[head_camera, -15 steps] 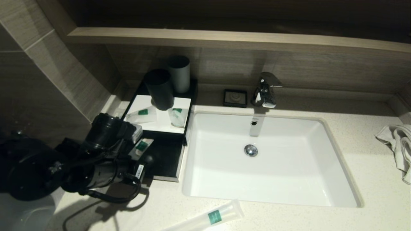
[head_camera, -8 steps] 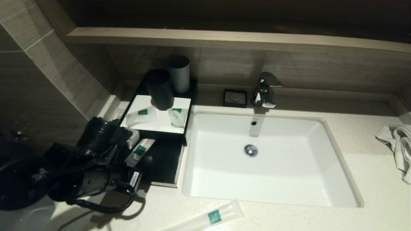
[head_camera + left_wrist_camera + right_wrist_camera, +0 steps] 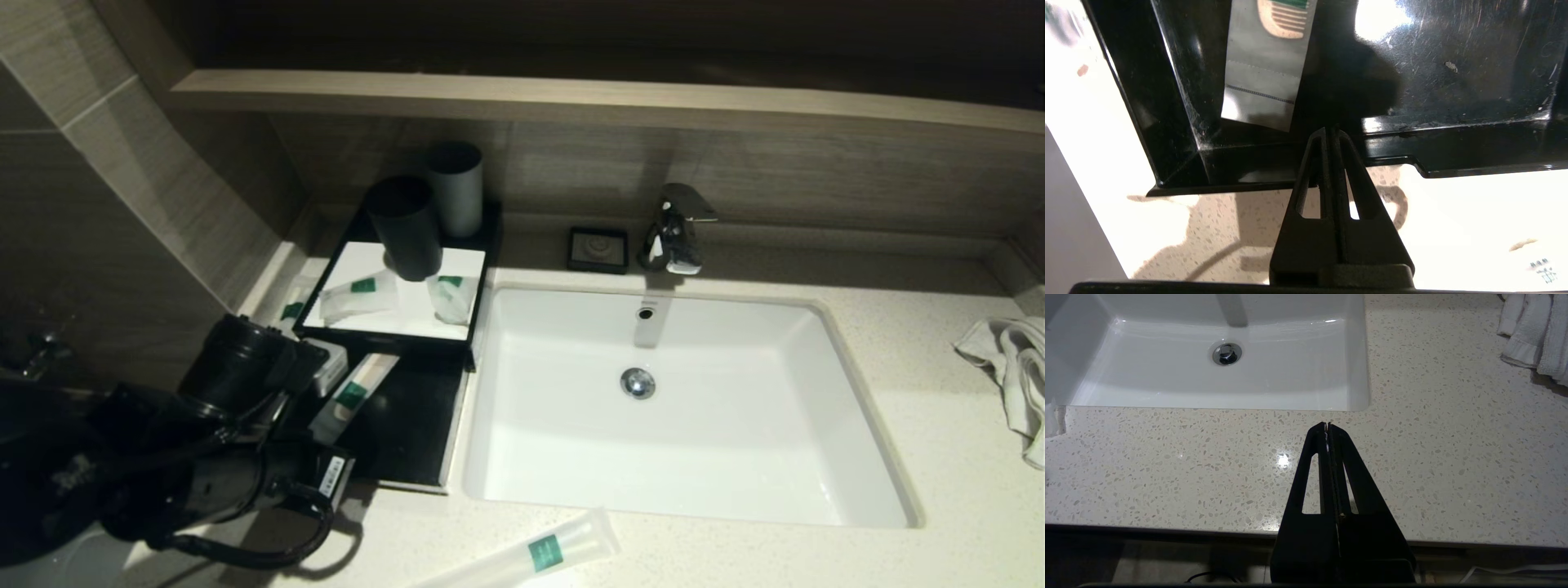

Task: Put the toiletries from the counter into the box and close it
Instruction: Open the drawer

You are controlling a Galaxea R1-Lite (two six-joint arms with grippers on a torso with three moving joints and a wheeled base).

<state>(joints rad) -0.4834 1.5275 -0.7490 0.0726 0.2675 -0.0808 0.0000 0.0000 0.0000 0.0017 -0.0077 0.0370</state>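
Observation:
The black box (image 3: 482,237) with a white panel (image 3: 408,314) stands at the counter's (image 3: 898,555) left end, its shallow drawer (image 3: 416,425) pulled out toward me. One flat comb packet (image 3: 353,396) (image 3: 1265,81) lies in the drawer. Two clear packets (image 3: 359,294) (image 3: 449,296) rest on the white panel, and another (image 3: 290,309) lies just left of the box. A long tube (image 3: 531,555) lies on the counter's front edge. My left gripper (image 3: 1329,131) is shut, its tips at the drawer's front wall (image 3: 1453,141). My right gripper (image 3: 1327,425) is shut and holds nothing, over the counter in front of the basin.
Two dark cups (image 3: 406,229) (image 3: 455,189) stand on the back of the box. A white basin (image 3: 686,408), faucet (image 3: 674,229) and small black soap dish (image 3: 598,249) lie right of it. A white towel (image 3: 1012,367) sits at the far right. My left arm (image 3: 237,457) covers the counter's front-left corner.
My left arm has drawn back toward me and the drawer's front edge has come with it, sliding further out. More of the comb packet shows.

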